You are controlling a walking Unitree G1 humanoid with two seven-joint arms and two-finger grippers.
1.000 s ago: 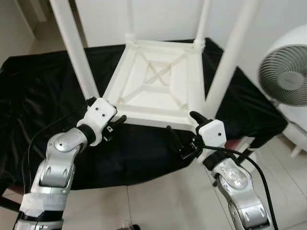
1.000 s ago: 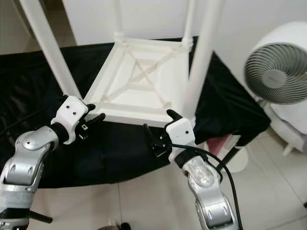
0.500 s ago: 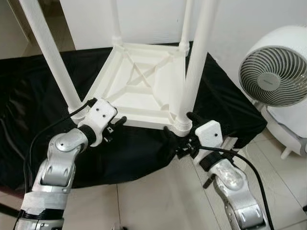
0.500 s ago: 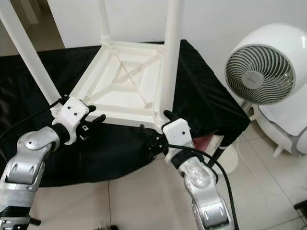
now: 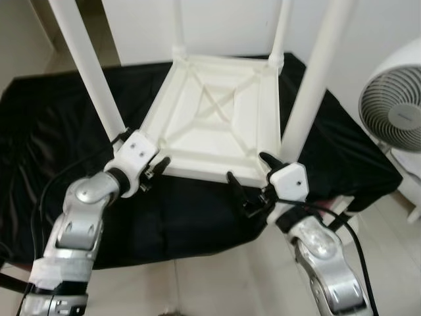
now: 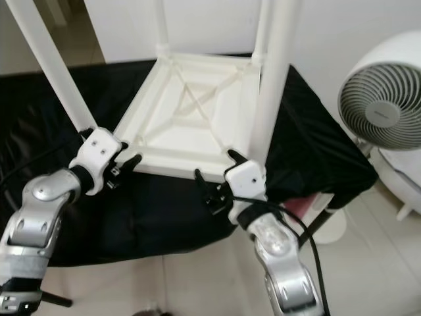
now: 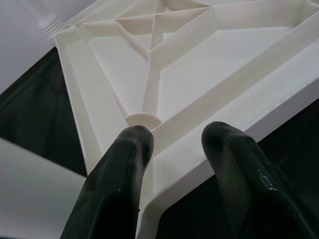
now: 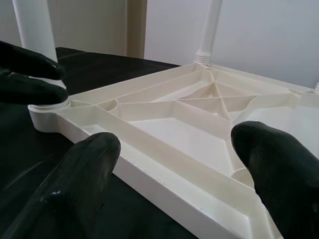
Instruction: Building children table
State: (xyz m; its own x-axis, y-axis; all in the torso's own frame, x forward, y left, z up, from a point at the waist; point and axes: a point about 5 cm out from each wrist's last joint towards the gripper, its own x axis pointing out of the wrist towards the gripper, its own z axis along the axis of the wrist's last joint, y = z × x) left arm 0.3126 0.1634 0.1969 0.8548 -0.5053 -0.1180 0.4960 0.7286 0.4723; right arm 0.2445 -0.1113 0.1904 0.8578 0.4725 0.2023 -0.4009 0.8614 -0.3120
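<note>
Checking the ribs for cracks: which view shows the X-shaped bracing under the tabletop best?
The left eye view: it looks straight down on the X-shaped bracing inside the upturned white table, whole and unobstructed. The right eye view shows it similarly, with a leg beside it. Both wrist views catch it at a low slant past the hands' black fingers.

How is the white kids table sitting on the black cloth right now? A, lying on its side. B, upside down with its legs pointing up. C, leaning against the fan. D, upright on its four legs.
B: the white table lies with its ribbed underside facing up on the black cloth, and its legs rise upward.
</note>
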